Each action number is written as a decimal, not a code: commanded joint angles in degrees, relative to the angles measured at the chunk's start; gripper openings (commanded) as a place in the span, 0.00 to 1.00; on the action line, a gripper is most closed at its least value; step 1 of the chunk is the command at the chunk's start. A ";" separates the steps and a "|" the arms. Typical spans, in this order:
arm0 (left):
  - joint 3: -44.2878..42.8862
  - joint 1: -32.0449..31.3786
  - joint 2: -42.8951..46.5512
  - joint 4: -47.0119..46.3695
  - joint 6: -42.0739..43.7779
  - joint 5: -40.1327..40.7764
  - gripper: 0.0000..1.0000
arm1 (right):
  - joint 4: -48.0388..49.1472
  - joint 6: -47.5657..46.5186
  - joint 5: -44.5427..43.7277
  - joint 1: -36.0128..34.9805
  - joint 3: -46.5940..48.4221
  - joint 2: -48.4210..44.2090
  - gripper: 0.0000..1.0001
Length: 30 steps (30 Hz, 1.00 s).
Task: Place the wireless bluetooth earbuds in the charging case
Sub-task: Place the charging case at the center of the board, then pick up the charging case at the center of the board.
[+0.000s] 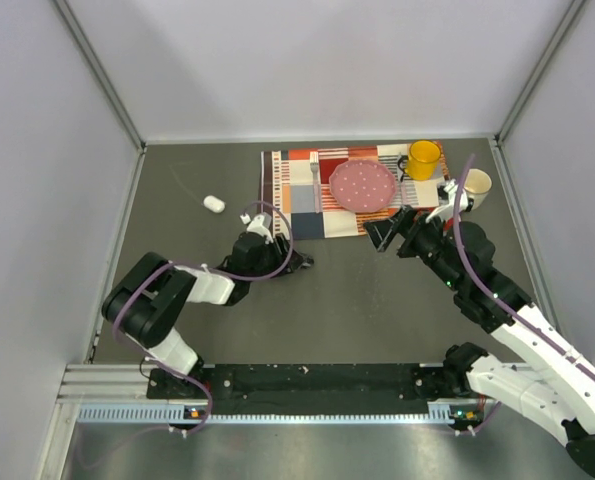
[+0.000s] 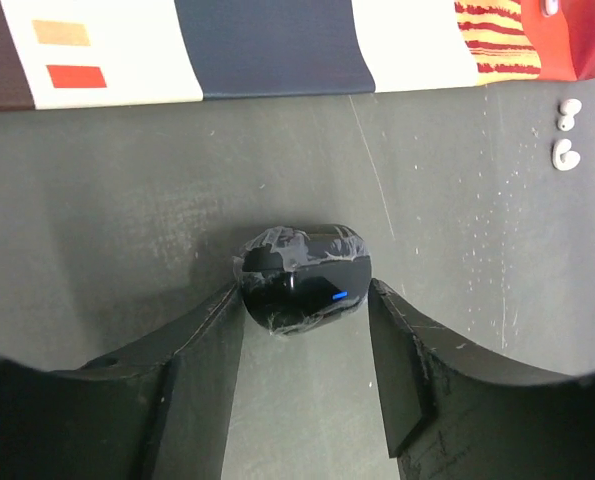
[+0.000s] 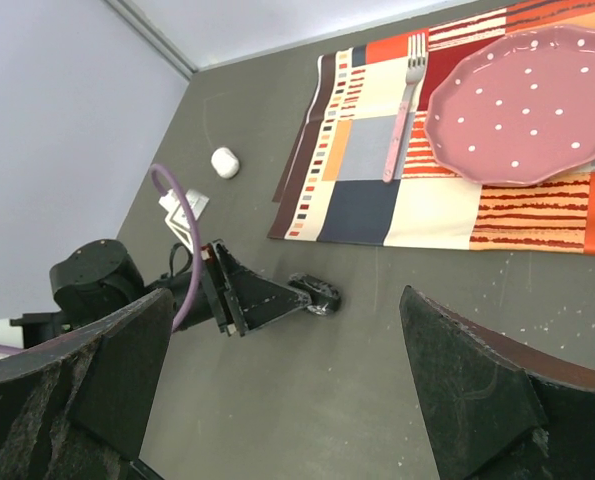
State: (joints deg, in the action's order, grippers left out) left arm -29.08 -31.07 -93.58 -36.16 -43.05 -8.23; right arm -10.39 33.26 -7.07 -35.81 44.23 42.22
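A black charging case [image 2: 302,280] with a small blue light lies on the grey table just in front of the mat. My left gripper [image 2: 305,290] stands low over it, jaws open, the case between the fingertips [image 2: 392,330] with a thin gap on the right side. Two tiny white earbuds [image 2: 567,135] lie on the table to the right, near the mat's edge. In the top view the left gripper [image 1: 295,262] points right at the case [image 1: 306,262]. My right gripper [image 1: 389,232] hovers open farther right, holding nothing, and looks down on the case [image 3: 317,293].
A patterned placemat [image 1: 307,190] carries a pink dotted plate [image 1: 362,186] and a fork [image 3: 405,100]. A yellow mug [image 1: 423,158] and a cream mug [image 1: 475,184] stand at the back right. A white oval pod [image 1: 213,203] lies at the left.
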 commanded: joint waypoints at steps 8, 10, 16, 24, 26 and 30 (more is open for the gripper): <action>0.87 0.48 10.07 10.74 5.43 7.70 0.61 | -0.94 -2.40 -4.35 0.66 0.16 0.58 0.95; 0.87 0.48 13.68 13.12 7.17 9.88 0.61 | -1.03 -2.58 -4.62 0.57 0.07 1.29 0.95; -1.24 0.48 24.14 26.56 11.22 18.76 0.66 | -0.33 -1.88 -3.92 0.57 0.24 4.36 0.95; -10.90 7.93 24.52 37.92 11.76 33.45 0.99 | 2.04 -1.09 -1.90 0.66 0.60 7.35 0.95; -14.58 10.75 21.61 39.75 8.00 35.11 0.99 | 2.22 -1.09 -0.85 0.57 0.60 7.53 0.95; -22.67 17.86 9.78 43.36 4.55 36.45 0.99 | 2.48 -1.09 -0.31 0.74 0.77 7.09 0.95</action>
State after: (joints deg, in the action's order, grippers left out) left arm -45.12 -18.33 -75.31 2.22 -35.48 24.58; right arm -11.16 32.14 -8.69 -35.81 44.23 49.80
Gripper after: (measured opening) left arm 0.990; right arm 0.947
